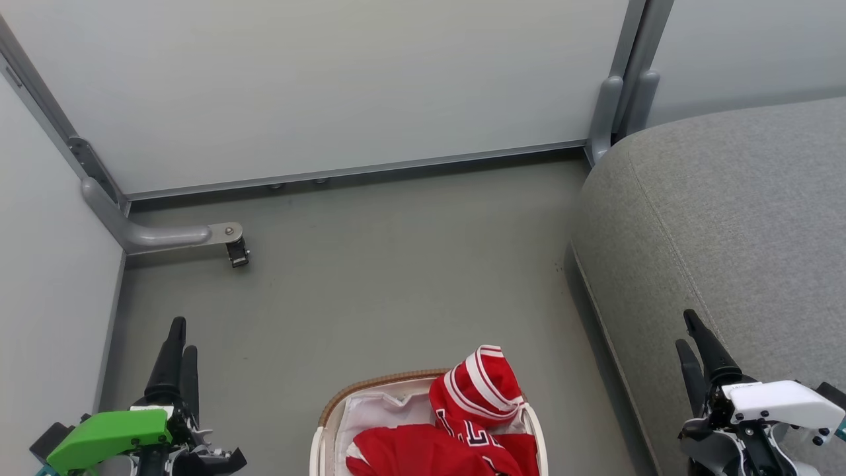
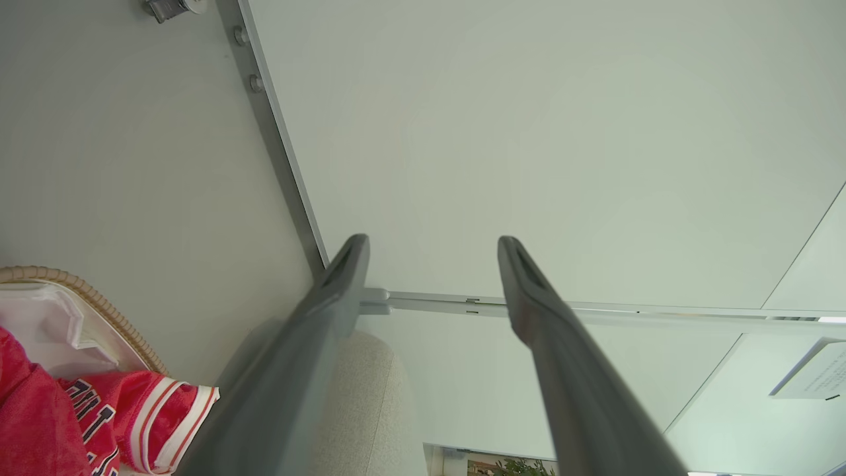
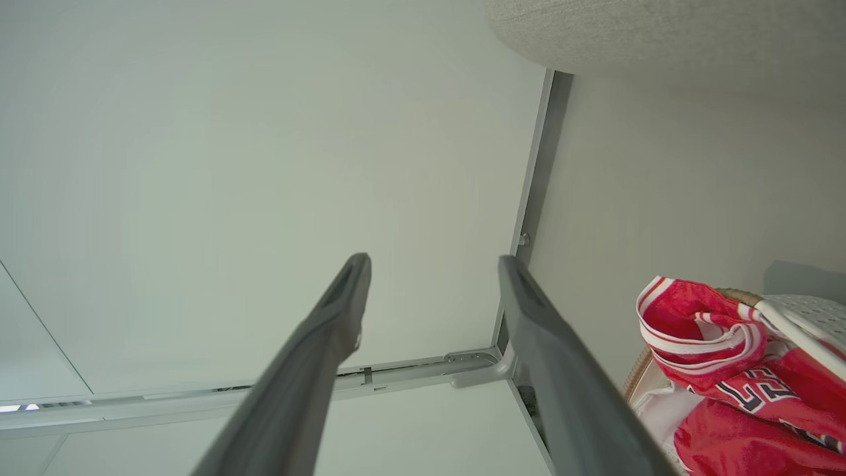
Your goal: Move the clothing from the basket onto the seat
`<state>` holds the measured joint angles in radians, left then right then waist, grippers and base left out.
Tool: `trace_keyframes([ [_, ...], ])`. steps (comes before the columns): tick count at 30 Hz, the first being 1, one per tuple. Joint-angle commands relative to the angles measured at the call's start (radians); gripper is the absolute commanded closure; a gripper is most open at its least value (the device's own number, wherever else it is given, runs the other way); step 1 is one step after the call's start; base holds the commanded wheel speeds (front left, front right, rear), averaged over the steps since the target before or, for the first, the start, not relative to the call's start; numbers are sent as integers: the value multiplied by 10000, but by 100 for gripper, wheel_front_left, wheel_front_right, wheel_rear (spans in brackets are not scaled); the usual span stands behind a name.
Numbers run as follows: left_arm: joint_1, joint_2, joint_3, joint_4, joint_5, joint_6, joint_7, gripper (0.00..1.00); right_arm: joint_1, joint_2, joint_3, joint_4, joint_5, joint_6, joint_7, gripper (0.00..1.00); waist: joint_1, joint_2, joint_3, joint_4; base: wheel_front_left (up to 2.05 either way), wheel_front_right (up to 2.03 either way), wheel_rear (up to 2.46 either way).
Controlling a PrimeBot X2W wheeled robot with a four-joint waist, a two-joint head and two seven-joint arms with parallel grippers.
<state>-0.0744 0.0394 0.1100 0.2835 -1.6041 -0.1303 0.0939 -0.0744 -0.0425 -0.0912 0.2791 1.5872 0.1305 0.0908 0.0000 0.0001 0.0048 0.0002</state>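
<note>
One crumpled bundle of red clothing (image 1: pixel 477 395) lies in the woven-rimmed basket (image 1: pixel 367 387).

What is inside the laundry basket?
The red jersey lies heaped inside the basket, one striped part rising above the rim, over a white sheet. The bottom is covered, so anything beneath cannot be seen.

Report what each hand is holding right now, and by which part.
Nothing is held. The left hand and the right hand are both open and empty; the red jersey lies in the basket, untouched.
</note>
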Motion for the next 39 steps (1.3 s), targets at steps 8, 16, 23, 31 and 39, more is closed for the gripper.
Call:
trace_keyframes([
  [8, -315, 297, -78, -83, 1524, -1, -519, 0, -479, -249, 346, -119, -1518, 4, -484, 0, 0, -1, 24, -7, 0, 0, 0],
  [16, -259, 349, -160, -140, 3400, -1, -874, 0, -531, -296, 723, -185, -3070, 4, -838, 0, 0, -1, 43, -21, 0, 0, 0],
  [23, -180, 305, -135, -228, 4816, -2, -1150, 0, -506, -294, 990, -200, -4297, 4, -1115, 0, 0, -1, 55, -38, 0, 0, 0],
  [31, -155, 403, -331, -315, 6275, -2, -1442, 0, -578, -302, 1169, -163, -5561, 4, -1410, 0, 0, -1, 81, -64, 0, 0, 0],
  [39, -149, 537, -435, -311, 7538, -3, -1712, 0, -641, -334, 1362, -63, -6675, 4, -1682, 0, 0, -1, 102, -83, 0, 0, 0],
])
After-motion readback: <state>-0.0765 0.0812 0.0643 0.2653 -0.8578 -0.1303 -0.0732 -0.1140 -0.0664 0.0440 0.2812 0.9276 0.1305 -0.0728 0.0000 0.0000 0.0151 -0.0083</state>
